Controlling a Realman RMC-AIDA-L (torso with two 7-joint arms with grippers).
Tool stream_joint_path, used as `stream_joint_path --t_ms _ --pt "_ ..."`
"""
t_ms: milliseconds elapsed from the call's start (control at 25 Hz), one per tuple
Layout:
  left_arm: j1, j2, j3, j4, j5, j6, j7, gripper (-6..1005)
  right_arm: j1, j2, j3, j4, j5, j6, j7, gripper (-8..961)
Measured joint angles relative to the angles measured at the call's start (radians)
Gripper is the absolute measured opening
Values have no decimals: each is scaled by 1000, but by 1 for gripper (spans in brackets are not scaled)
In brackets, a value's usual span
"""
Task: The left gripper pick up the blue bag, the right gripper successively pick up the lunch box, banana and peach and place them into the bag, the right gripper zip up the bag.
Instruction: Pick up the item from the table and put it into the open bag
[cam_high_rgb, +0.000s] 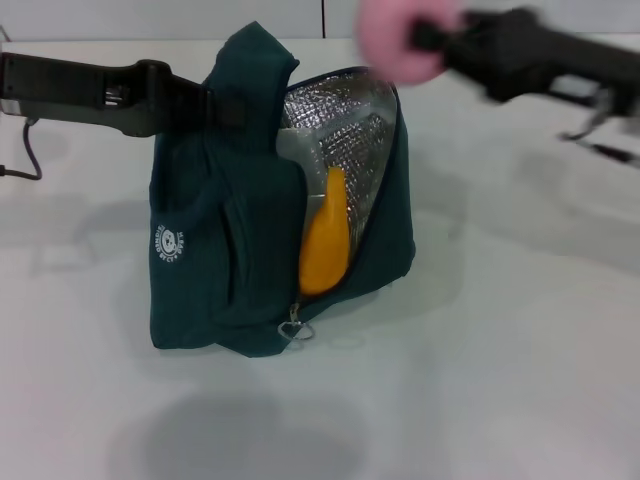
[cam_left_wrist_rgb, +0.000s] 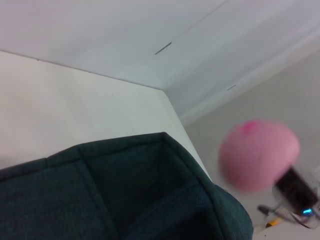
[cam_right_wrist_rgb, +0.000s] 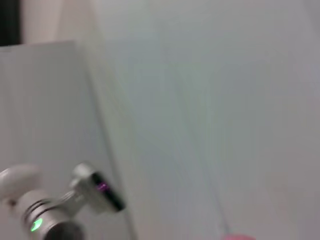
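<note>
At the head view's top, the right pincer (cam_high_rgb: 425, 38) grips the peach (cam_high_rgb: 400, 38) above the blue bag (cam_high_rgb: 215, 250), held upper left by the left pincer (cam_high_rgb: 195, 100). The peach looks soft and bruisable; a gentle hold across its middle suits it.

White table (cam_high_rgb: 480, 380), blue bag (cam_high_rgb: 215, 270) standing on it, mouth open, nothing else resting on its surface
</note>
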Motion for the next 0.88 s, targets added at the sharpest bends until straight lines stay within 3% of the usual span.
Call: stream_joint_path --t_ms 160,320,880 --pt "0 -2 0 0 0 -2 1 72 96 1 -114 93 0 77 2 128" --pt "-2 -3 0 0 0 -2 3 73 142 3 -198 123 0 120 4 103" --pt "-2 -3 0 0 0 -2 9 75 141 2 -214 113 10 127 15 400"
